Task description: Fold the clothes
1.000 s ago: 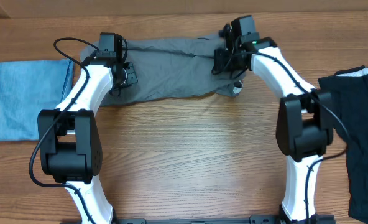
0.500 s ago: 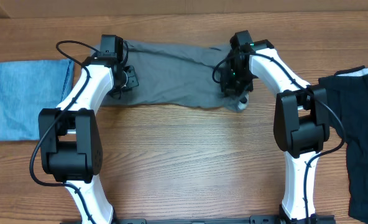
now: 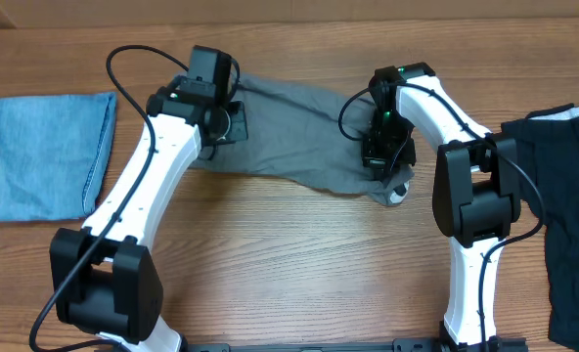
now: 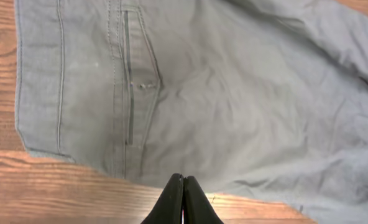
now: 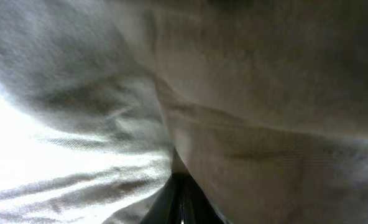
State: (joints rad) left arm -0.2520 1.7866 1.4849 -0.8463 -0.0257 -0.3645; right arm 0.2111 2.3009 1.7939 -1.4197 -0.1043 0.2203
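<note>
The clothes (image 3: 289, 127) are one grey garment lying slantwise across the far half of the wooden table, left end farther back, right end nearer. In the left wrist view its waistband and pocket seam (image 4: 131, 87) lie flat. My left gripper (image 3: 221, 119) is shut, its tips (image 4: 183, 180) in the air over the garment's near hem. My right gripper (image 3: 382, 156) is shut on the right end, where a pale bit of lining (image 3: 398, 192) pokes out. In the right wrist view, grey cloth (image 5: 265, 93) drapes closely over the closed fingers (image 5: 179, 186).
A folded light blue denim piece (image 3: 45, 156) lies at the left edge of the table. A black garment (image 3: 563, 196) sits at the right edge. Bare wood (image 3: 299, 264) lies between the two arm bases.
The left gripper has moved right and the garment's left end went with it. The right gripper pulled the right end toward the front, so the cloth now lies slanted.
</note>
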